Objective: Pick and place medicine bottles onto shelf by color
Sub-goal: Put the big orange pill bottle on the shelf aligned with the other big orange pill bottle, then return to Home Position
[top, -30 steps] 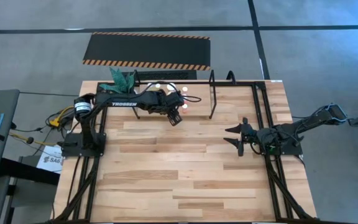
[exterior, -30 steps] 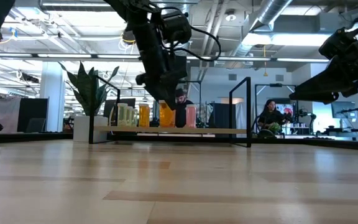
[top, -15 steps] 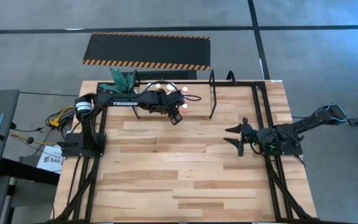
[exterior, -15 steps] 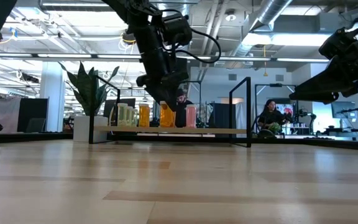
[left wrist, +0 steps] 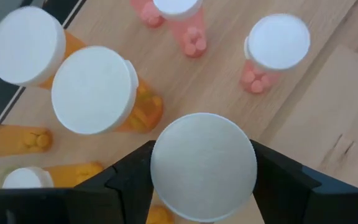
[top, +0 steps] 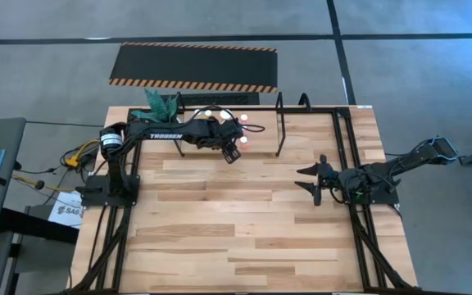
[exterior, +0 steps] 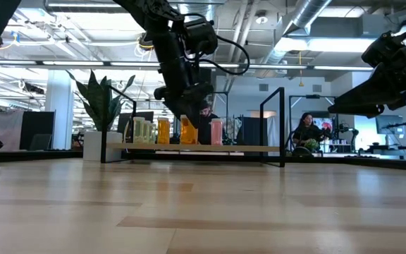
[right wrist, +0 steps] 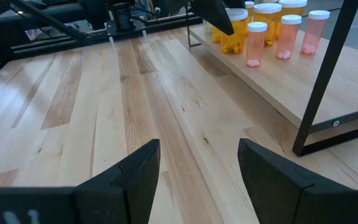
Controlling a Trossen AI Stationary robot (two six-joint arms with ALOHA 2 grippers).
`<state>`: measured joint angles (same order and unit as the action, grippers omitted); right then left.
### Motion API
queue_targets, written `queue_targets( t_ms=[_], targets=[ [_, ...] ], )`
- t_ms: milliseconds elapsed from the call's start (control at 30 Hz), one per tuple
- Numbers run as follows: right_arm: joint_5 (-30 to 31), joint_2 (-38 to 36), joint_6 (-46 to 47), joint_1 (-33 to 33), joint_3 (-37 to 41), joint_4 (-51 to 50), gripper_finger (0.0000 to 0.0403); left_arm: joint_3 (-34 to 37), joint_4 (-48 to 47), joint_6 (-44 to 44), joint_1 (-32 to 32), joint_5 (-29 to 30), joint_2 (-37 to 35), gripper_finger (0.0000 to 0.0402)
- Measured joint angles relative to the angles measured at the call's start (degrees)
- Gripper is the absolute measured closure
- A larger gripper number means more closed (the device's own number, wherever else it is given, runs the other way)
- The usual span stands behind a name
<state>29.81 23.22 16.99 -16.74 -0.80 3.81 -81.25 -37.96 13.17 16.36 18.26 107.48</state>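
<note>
Two arms share a wooden table [top: 220, 238]. Nearest, over the table's right part, the right gripper [top: 316, 182] hangs with its fingers spread and nothing between them, well apart from the shelf [right wrist: 278, 87] at the far edge.

On that shelf, the left gripper [top: 233, 154] reaches down from above, its two fingers flanking the white cap of an orange bottle [left wrist: 204, 165]. Each finger lies against or just beside the cap's rim; whether they clamp it or have let go cannot be told. The bottle's long axis is upright, cap toward the wrist, and its base appears to be at the shelf board.

The other orange bottles [left wrist: 95, 90] stand just beside it on one side and the pink bottles [left wrist: 278, 43] near on the other, so it sits with its own colour. Any withdrawal would best run straight up along the bottle's axis, since a sideways drift could topple these close neighbours.

Farthest, a potted plant [exterior: 101, 106] stands at the shelf's left end.
</note>
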Motion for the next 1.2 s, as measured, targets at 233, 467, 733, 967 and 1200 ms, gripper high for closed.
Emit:
queue_targets(
  t_ms=[233,467,733,967,1200],
  targets=[
    [0.0,0.0,0.0,0.0,0.0,0.0,0.0163,0.0,1.5,-0.3,0.0,1.1,0.0,0.0167],
    [0.0,0.0,0.0,0.0,0.0,0.0,0.0163,-1.4,0.8,-1.5,-0.1,2.6,-1.2,0.0153],
    [0.0,0.0,0.0,0.0,0.0,0.0,0.0163,-2.8,-0.5,-4.2,-1.1,1.8,-6.3,0.0151],
    [0.0,0.0,0.0,0.0,0.0,0.0,0.0163,-2.7,-5.3,-6.4,-3.2,5.4,-15.0,0.0151],
    [0.0,0.0,0.0,0.0,0.0,0.0,0.0163,13.8,4.0,-4.2,-8.1,11.0,-30.2,0.0151]
  ],
)
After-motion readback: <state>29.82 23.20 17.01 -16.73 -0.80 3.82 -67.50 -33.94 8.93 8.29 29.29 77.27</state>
